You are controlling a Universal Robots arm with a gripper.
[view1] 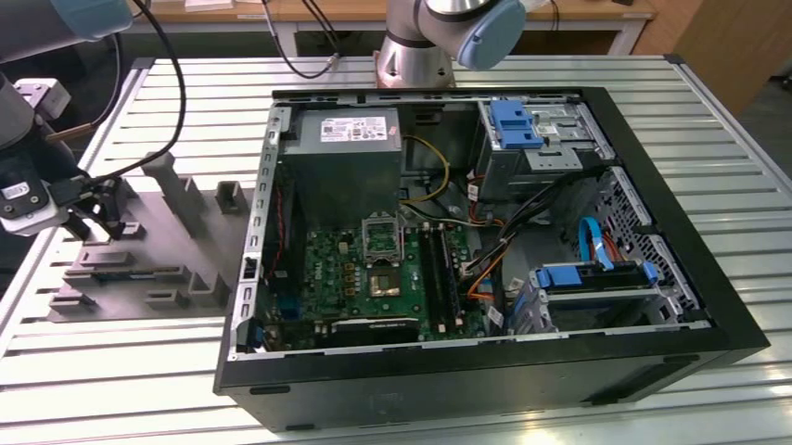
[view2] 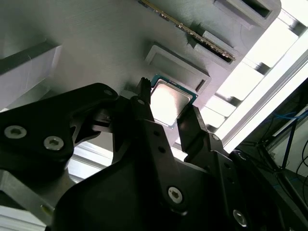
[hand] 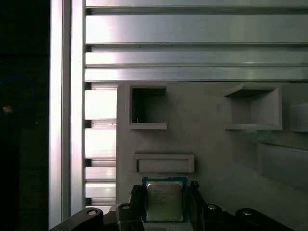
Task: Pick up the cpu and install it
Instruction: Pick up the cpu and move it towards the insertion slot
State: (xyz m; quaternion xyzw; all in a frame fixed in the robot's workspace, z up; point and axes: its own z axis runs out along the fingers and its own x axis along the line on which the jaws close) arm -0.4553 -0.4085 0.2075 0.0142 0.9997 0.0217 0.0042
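Fingers [hand: 136, 195] of my gripper [view2: 167, 102] pinch the cpu [hand: 164, 201] between them by two opposite edges, over the grey tray [hand: 216, 154]. Just past the fingertips lies a shallow pocket [hand: 164, 163]. I judge this thin-edge hold could let the chip tilt or slip, and a skewed chip would jam at the socket [view1: 381, 239], well apart from the fingers.

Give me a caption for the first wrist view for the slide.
The gripper shut on the cpu over the gray tray.
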